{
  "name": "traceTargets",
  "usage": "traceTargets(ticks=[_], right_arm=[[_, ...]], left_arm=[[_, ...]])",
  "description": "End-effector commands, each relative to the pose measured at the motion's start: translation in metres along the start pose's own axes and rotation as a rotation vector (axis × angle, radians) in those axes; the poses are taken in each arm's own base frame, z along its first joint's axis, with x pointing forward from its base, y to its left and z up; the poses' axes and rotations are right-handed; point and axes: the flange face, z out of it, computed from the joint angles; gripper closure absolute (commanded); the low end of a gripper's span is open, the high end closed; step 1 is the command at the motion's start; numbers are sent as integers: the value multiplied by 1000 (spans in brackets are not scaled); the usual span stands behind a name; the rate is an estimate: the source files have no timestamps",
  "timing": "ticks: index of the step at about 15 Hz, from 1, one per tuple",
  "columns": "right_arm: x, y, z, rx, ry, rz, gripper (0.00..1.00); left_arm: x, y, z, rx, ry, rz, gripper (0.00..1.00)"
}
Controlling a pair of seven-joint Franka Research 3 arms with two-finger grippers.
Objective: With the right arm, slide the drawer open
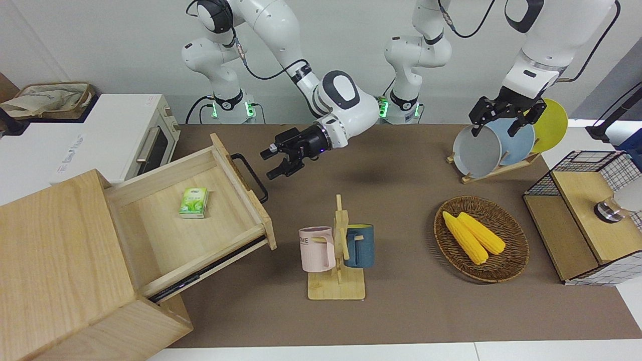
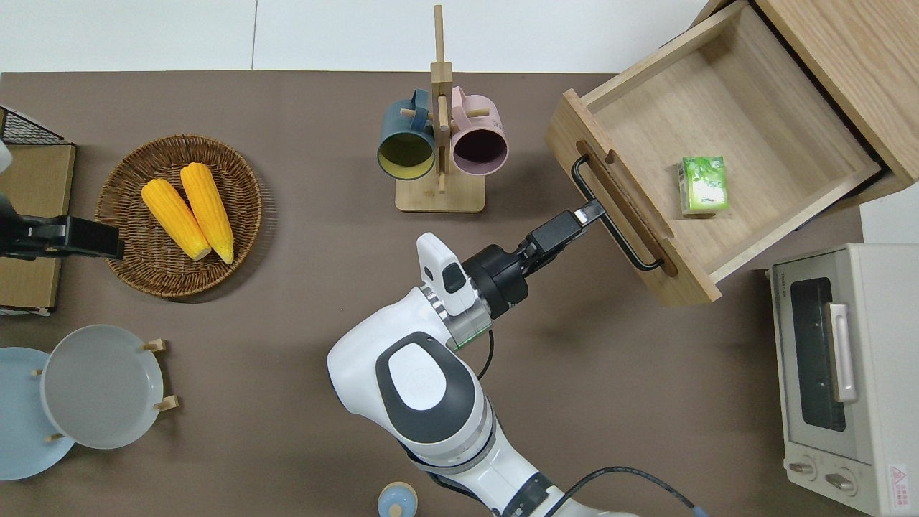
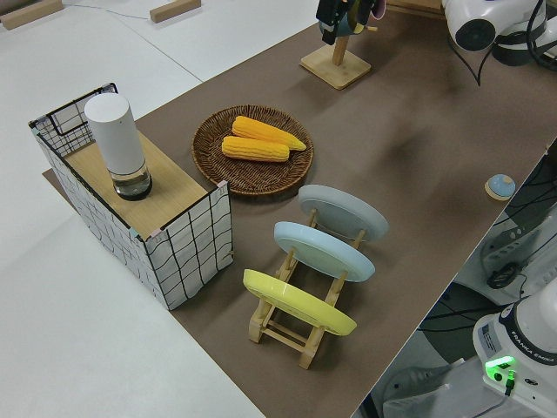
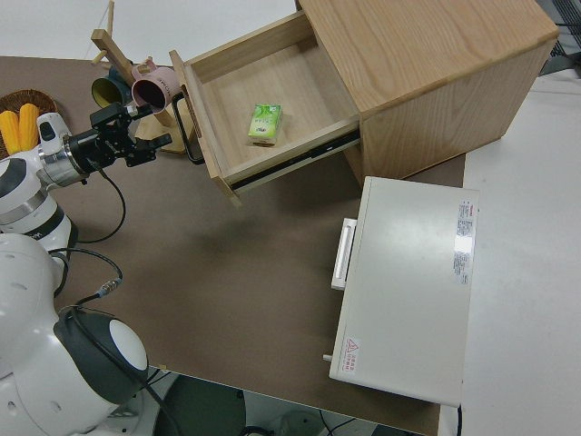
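The pale-wood drawer (image 1: 165,225) stands pulled far out of the big wooden cabinet (image 1: 55,250) at the right arm's end of the table. A small green packet (image 1: 193,202) lies in it. The drawer also shows in the overhead view (image 2: 761,108) and the right side view (image 4: 290,82). Its black bar handle (image 1: 252,178) is free. My right gripper (image 1: 268,164) is open and empty, level with the handle and a short gap from it, over the brown table. It also shows from overhead (image 2: 585,214) and from the side (image 4: 156,124). The left arm is parked.
A white toaster oven (image 2: 840,373) stands beside the cabinet, nearer to the robots. A mug rack (image 2: 439,143) with two mugs stands close to the drawer's front. A basket of corn (image 1: 480,238), a plate rack (image 1: 494,145) and a wire-mesh box (image 1: 587,215) fill the left arm's end.
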Motion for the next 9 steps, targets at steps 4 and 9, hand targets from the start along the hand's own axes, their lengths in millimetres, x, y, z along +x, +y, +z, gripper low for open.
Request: traceTargets(ticks=[4, 9], right_arm=[[3, 27, -1, 116, -48, 32, 17], [-12, 75, -5, 345, -93, 64, 15]], left_arm=[[4, 0, -3, 18, 8, 9, 2], [4, 0, -3, 17, 8, 9, 2]])
